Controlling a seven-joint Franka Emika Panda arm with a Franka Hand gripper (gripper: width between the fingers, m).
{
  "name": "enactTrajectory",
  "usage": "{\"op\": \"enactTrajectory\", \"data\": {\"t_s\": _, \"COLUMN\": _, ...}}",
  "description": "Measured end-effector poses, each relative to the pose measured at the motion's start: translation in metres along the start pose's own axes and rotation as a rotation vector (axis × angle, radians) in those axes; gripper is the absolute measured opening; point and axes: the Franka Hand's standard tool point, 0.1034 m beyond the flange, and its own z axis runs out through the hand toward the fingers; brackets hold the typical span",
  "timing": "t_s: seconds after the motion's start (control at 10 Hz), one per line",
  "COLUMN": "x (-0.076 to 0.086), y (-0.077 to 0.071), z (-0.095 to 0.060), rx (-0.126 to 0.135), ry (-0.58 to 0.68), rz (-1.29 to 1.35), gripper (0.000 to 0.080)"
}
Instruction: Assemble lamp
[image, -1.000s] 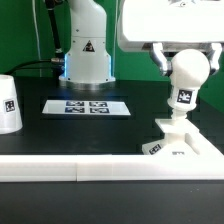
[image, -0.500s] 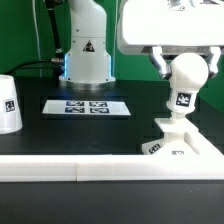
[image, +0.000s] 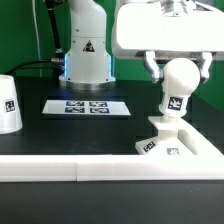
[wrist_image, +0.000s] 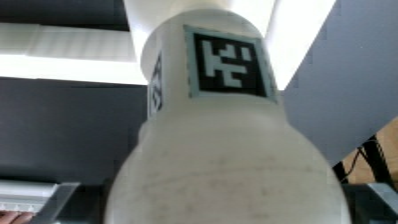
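The white ball-shaped bulb (image: 181, 80) stands upright with its tagged neck on the raised socket of the flat square base (image: 176, 148), at the exterior view's right, against the white front ledge. My gripper (image: 180, 70) is shut on the bulb's round head, one finger on each side. In the wrist view the bulb (wrist_image: 214, 130) fills the picture, tag facing the camera, and my gripper (wrist_image: 214, 205) holds it. The tapered shade (image: 8, 103) stands apart at the exterior view's left edge.
The marker board (image: 88, 106) lies flat in the middle of the black table. The white robot pedestal (image: 86, 50) stands behind it. A white ledge (image: 70, 168) runs along the table's front edge.
My gripper, the bulb and the base under it have shifted a little toward the exterior view's left, my gripper and the bulb also slightly down. The shade has not moved.
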Motion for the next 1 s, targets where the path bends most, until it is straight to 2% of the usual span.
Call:
{"op": "enactTrajectory", "data": {"t_s": 0.4, "x": -0.0008, "y": -0.0005, "z": 0.0022, "rx": 0.004, "ry": -0.025, "rz": 0.001, "gripper": 0.058}}
{"op": "enactTrajectory", "data": {"t_s": 0.5, "x": -0.0016, "y": -0.0005, "z": 0.0025, "rx": 0.004, "ry": -0.028, "rz": 0.001, "gripper": 0.0669}}
{"op": "enactTrajectory", "data": {"t_s": 0.6, "x": -0.002, "y": -0.0005, "z": 0.0027, "rx": 0.004, "ry": -0.03, "rz": 0.001, "gripper": 0.069}}
{"op": "enactTrajectory", "data": {"t_s": 1.0, "x": -0.0029, "y": -0.0004, "z": 0.003, "rx": 0.004, "ry": -0.032, "rz": -0.001, "gripper": 0.0699}}
